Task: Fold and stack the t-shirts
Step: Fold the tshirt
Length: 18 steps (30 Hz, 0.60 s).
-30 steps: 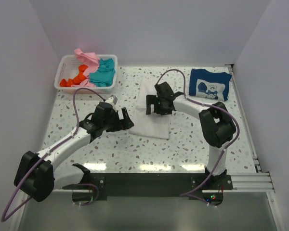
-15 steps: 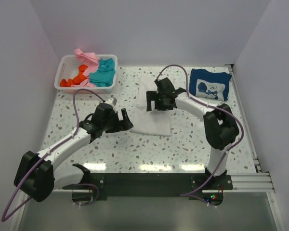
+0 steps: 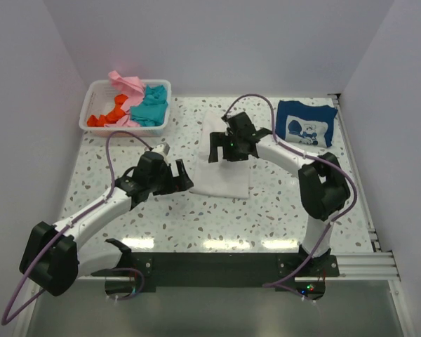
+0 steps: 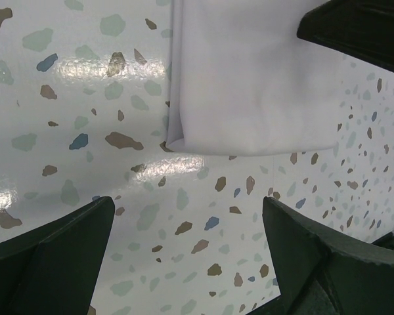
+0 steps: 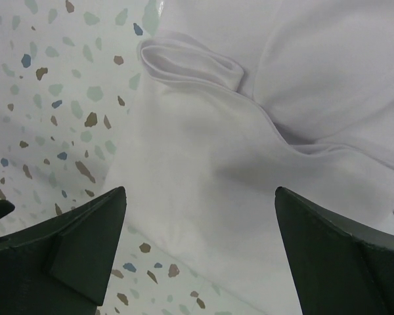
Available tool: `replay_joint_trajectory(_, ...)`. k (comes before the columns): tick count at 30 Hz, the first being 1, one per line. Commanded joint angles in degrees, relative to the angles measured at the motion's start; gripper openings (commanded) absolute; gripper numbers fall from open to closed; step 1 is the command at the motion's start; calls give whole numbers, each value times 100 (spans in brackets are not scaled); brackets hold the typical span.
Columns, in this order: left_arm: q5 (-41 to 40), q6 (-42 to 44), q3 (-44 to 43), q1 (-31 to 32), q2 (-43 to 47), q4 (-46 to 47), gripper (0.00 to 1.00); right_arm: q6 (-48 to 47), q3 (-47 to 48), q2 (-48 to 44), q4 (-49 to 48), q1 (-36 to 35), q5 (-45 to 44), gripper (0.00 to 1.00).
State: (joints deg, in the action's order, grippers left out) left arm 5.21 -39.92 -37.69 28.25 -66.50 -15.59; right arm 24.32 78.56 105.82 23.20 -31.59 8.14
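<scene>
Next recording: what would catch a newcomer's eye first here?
A partly folded white shirt lies mid-table, the left fingers open by its near corner and the right fingers open above it. A folded navy shirt sits at the far right, and a basket of pink, teal and orange shirts at the far left.

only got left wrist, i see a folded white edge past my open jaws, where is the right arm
observer: The right gripper hovers over the far part of that same white t-shirt, jaws open and holding nothing.
operator: any shirt finished already
observer: A navy t-shirt lies folded flat at the far right corner of the table.
operator: and the rest
observer: The pink t-shirt, teal t-shirt and orange t-shirt sit crumpled in the white basket, far left.
</scene>
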Motion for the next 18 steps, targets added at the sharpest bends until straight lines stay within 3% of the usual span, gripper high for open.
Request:
replay_joint_trajectory(1,-108,-51,8,-39,164,4,100,-111,440,430,0,4,153,99)
replay_joint_trajectory(10,-108,-42,25,-39,208,-49,100,-155,1503,1467,342,4,-568,99)
replay_joint_trajectory(18,41,-130,166,-39,94,188,100,-164,1284,801,545,-5,-419,99)
